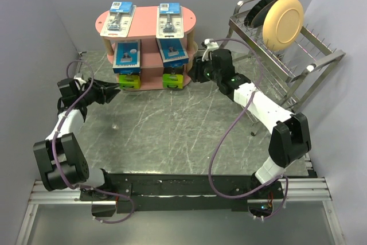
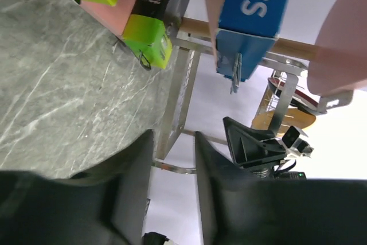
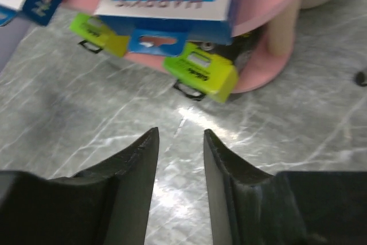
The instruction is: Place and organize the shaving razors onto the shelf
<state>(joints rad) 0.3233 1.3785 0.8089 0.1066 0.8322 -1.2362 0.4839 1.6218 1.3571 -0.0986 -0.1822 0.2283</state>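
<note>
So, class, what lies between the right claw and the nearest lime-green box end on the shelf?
Only bare grey tabletop, seen in the right wrist view, separates the right claw from the lime-green box end.

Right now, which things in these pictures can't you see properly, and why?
Top view: the black boxes sit under the shelf's middle board; only their lime-green ends and a little of their black parts show.
Left wrist view: a blue pack is cut by the top edge, so its name is incomplete.
Right wrist view: the print on one green end is blurred.
Top view: the dark plate is mostly behind the cream plate.
</note>
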